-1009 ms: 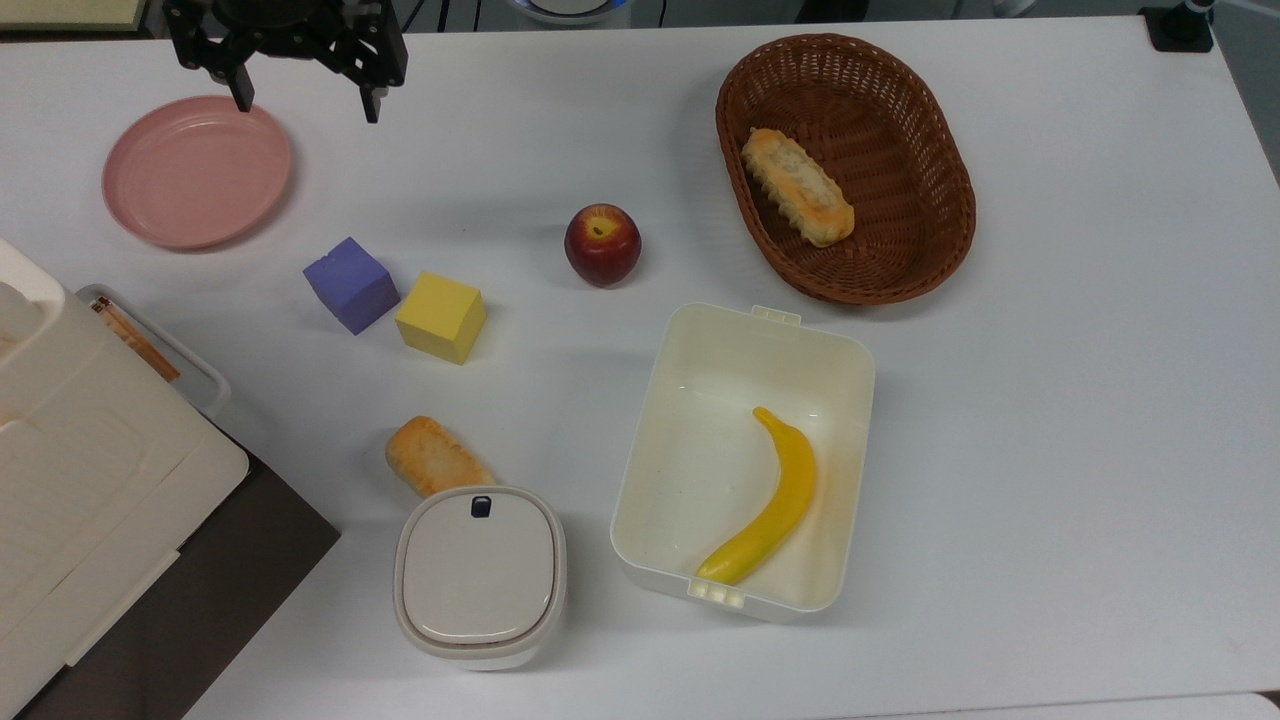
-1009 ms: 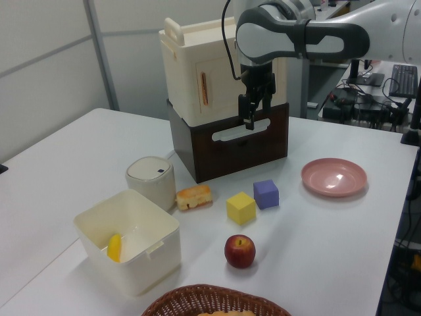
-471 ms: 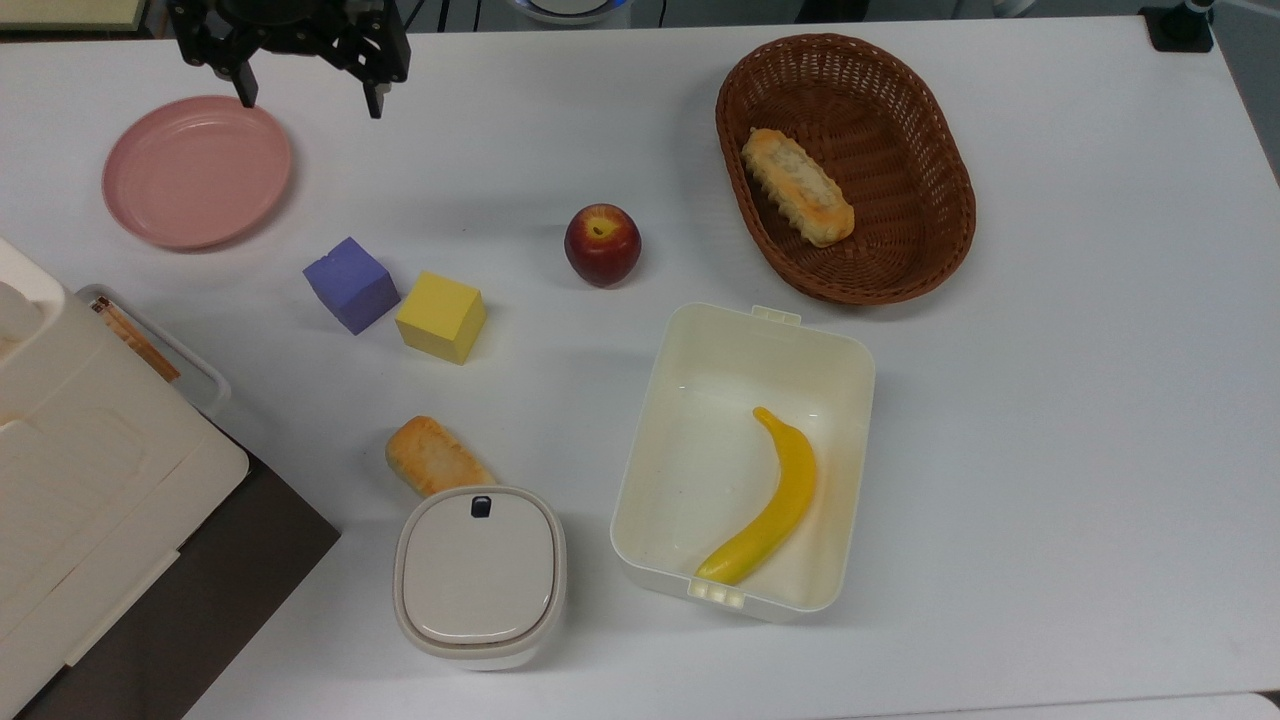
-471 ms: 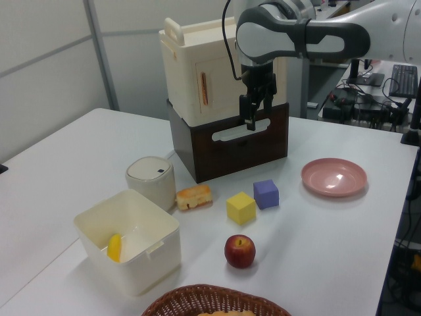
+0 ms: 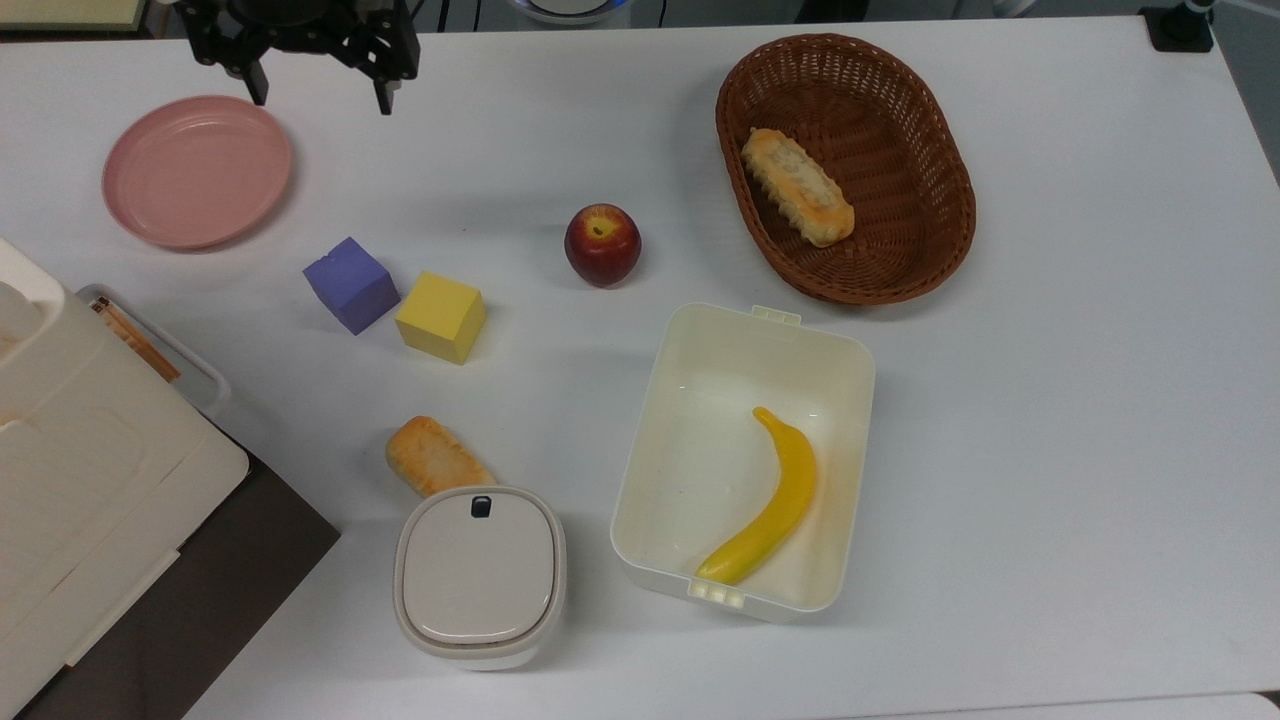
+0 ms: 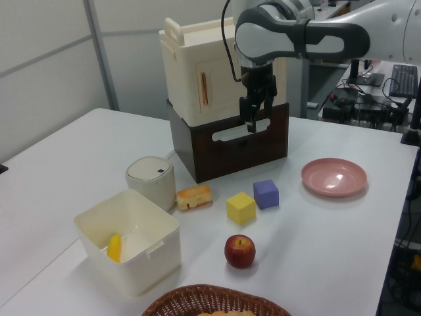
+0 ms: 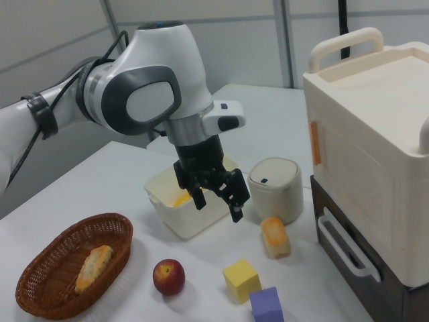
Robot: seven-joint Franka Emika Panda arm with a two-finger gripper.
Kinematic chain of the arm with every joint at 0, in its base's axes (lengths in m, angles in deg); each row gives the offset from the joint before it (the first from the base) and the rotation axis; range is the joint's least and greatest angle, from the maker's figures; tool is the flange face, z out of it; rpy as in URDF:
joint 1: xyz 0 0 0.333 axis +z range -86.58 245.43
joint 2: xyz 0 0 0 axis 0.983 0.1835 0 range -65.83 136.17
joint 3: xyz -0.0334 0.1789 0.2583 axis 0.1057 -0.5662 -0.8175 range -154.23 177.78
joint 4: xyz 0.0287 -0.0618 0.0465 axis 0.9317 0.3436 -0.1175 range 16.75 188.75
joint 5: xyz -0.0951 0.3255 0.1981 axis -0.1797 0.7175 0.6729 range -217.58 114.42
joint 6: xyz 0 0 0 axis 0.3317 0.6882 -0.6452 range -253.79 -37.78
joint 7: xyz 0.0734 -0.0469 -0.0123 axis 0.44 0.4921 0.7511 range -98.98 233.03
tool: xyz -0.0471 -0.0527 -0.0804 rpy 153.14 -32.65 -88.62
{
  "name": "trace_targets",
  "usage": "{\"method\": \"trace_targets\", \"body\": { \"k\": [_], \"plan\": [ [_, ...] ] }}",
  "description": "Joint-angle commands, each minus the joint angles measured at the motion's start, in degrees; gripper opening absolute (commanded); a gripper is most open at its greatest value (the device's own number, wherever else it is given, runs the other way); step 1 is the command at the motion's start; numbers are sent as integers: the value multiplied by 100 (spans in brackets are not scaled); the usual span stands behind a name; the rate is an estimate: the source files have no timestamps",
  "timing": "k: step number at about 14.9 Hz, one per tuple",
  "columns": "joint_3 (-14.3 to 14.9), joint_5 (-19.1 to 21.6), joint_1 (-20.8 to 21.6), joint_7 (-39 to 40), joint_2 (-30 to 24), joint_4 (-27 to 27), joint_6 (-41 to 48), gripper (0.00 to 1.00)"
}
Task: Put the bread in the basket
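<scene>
Black fingers (image 5: 318,88) hang spread apart and empty, high over the desk (image 5: 1050,450) near the pink plate (image 5: 197,170). Your bread (image 5: 434,458) lies well apart from them, toward the top view's bottom, its end tucked against the lidded white canister (image 5: 480,573) and its long axis slanting down toward the top view's right. You must carry it past the apple (image 5: 602,244) to the basket (image 5: 930,120), where a paler pastry (image 5: 797,187) already lies.

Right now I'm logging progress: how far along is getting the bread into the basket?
Nothing looks done. The bread lies on the table against the lidded white container, outside the wicker basket, which holds a longer pastry. The gripper hangs open and empty near the pink plate. Reaching, grasping, carrying and dropping remain.
</scene>
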Motion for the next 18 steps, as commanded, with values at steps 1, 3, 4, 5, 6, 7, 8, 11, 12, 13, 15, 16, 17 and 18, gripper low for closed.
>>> {"method": "trace_targets", "body": {
  "k": [1, 3, 4, 5, 6, 7, 8, 11, 12, 13, 15, 16, 17, 18],
  "plan": [
    [-22, 135, 192, -39, -278, 375, 118, 100],
    [-22, 135, 316, -39, -410, 647, 127, 100],
    [-48, 144, 386, -31, -515, 892, 92, 100],
    [-179, 144, 395, -31, -577, 1034, 75, 100],
    [-267, 144, 361, -22, -587, 1105, 48, 100],
    [-338, 144, 352, 13, -578, 1149, -22, 100],
    [-347, 144, 360, -4, -561, 1193, -205, 100],
    [-347, 144, 386, -22, -438, 1220, -417, 100],
    [-347, 144, 395, -5, -385, 1211, -418, 100],
    [-356, 136, 404, 4, -367, 1211, -418, 100],
    [-435, 144, 404, 4, -341, 1211, -418, 100],
    [-479, 136, 404, -13, -315, 1194, -418, 100],
    [-523, 135, 413, -48, -306, 1194, -418, 100],
    [-601, 144, 404, -57, -306, 1194, -409, 100]
  ]
}}
